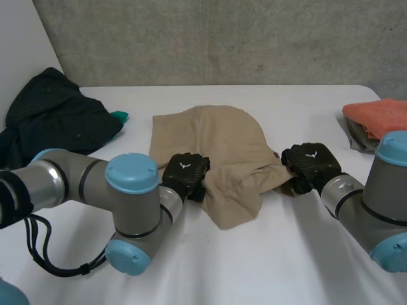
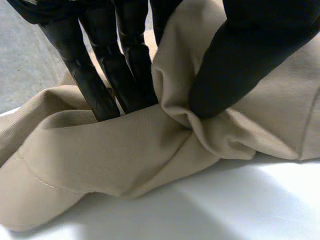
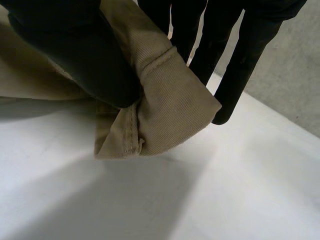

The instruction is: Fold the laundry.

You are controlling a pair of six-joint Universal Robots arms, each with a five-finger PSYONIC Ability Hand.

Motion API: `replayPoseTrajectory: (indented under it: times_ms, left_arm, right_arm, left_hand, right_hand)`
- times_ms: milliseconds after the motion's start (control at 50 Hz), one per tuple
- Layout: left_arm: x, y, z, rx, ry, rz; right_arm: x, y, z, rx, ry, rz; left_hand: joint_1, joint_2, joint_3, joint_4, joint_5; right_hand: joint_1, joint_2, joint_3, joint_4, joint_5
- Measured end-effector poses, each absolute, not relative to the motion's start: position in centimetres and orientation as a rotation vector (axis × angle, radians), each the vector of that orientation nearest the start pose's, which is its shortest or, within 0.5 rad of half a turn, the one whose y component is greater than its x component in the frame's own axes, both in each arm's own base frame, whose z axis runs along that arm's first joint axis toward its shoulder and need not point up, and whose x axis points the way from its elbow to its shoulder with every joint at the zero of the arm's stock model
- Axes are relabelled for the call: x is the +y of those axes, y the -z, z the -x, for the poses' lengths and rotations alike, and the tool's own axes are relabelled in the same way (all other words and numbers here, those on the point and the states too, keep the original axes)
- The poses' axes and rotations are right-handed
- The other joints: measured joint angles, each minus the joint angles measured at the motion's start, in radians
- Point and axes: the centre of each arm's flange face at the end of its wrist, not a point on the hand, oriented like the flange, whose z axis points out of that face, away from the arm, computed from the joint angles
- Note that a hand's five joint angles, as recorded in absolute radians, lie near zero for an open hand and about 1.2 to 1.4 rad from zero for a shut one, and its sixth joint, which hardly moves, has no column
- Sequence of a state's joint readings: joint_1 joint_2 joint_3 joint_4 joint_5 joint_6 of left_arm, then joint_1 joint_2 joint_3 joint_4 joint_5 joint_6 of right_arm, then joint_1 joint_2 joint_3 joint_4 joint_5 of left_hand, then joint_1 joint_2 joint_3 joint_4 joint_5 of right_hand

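Note:
A tan garment [image 1: 216,149] lies bunched in the middle of the white table [image 1: 267,254]. My left hand [image 1: 186,173] is on its near left edge; in the left wrist view the thumb [image 2: 235,65] and fingers [image 2: 105,75] pinch a fold of the tan cloth [image 2: 125,150]. My right hand [image 1: 311,164] grips the garment's near right edge. In the right wrist view its thumb [image 3: 85,55] presses a hemmed corner of the cloth [image 3: 170,95] against the fingers [image 3: 235,70].
A dark green garment [image 1: 54,117] is heaped at the table's far left, with a small teal piece [image 1: 119,116] beside it. Folded orange cloth [image 1: 378,116] sits on a grey piece at the far right. A concrete wall stands behind the table.

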State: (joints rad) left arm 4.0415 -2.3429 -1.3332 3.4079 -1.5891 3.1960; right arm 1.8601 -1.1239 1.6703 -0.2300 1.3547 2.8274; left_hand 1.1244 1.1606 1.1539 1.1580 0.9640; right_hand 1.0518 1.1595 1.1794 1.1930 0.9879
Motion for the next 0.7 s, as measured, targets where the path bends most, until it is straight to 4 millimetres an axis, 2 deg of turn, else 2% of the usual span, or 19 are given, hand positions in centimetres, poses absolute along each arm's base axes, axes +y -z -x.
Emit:
replayPoseTrajectory:
  times_ms: [60, 120, 200, 240, 260, 300, 380, 460, 540, 640, 700]
  left_arm:
    - [-24.7, -12.0, 36.2, 2.645, 2.059, -0.983]
    - [-24.5, -14.1, 35.7, 2.630, 2.079, -0.965]
    - [-24.1, -19.1, 33.9, 2.594, 2.130, -0.916]
    - [-23.7, -21.0, 33.1, 2.582, 2.148, -0.903]
    - [-23.3, -22.5, 32.5, 2.576, 2.157, -0.899]
    - [-22.5, -24.3, 31.8, 2.569, 2.164, -0.906]
    - [-21.1, -26.5, 30.8, 2.573, 2.131, -0.968]
    - [-20.6, -26.2, 30.6, 2.567, 2.045, -1.068]
    - [-21.5, -23.8, 31.2, 2.536, 1.923, -1.178]
    - [-24.5, -19.1, 32.6, 2.452, 1.774, -1.269]
    - [-26.6, -17.2, 33.2, 2.401, 1.749, -1.245]
  right_arm:
    - [-28.9, -16.5, -24.1, 2.219, 1.808, 0.945]
    - [-28.9, -18.3, -23.9, 2.188, 1.887, 1.023]
    - [-28.3, -21.6, -23.5, 2.153, 2.012, 1.177]
    - [-28.1, -22.2, -23.4, 2.149, 2.034, 1.208]
    - [-27.7, -24.0, -23.1, 2.148, 2.081, 1.286]
    - [-27.2, -25.3, -22.9, 2.154, 2.107, 1.347]
    - [-25.8, -27.4, -22.5, 2.192, 2.084, 1.474]
    - [-24.9, -27.2, -22.6, 2.229, 1.976, 1.562]
    - [-24.4, -25.2, -23.9, 2.239, 1.825, 1.639]
    - [-24.8, -21.3, -26.3, 2.261, 1.675, 1.687]
    - [-25.7, -19.4, -27.2, 2.296, 1.660, 1.665]
  left_hand:
    - [0.001, 0.028, 0.026, 0.035, 0.018]
    - [0.001, 0.028, 0.026, 0.037, 0.018]
    - [0.001, 0.032, 0.033, 0.037, 0.026]
    - [0.001, 0.033, 0.034, 0.037, 0.029]
    - [0.001, 0.034, 0.035, 0.037, 0.036]
    - [0.001, 0.034, 0.035, 0.037, 0.036]
    - [0.001, 0.034, 0.035, 0.037, 0.037]
    - [0.001, 0.035, 0.035, 0.037, 0.037]
    - [0.001, 0.036, 0.035, 0.038, 0.037]
    - [0.003, 0.036, 0.035, 0.038, 0.038]
    - [0.003, 0.036, 0.035, 0.041, 0.038]
  right_hand:
    - [0.003, 0.000, 0.002, 0.001, 0.001]
    - [0.003, 0.000, 0.002, 0.001, 0.000]
    - [0.016, 0.000, 0.002, 0.001, 0.000]
    - [0.016, 0.004, 0.002, 0.002, 0.000]
    - [0.017, 0.008, 0.002, 0.003, 0.000]
    - [0.023, 0.008, 0.002, 0.004, 0.000]
    - [0.044, 0.012, 0.010, 0.006, 0.009]
    - [0.044, 0.012, 0.011, 0.007, 0.013]
    - [0.047, 0.012, 0.011, 0.007, 0.019]
    - [0.058, 0.012, 0.014, 0.007, 0.023]
    - [0.058, 0.012, 0.014, 0.007, 0.025]
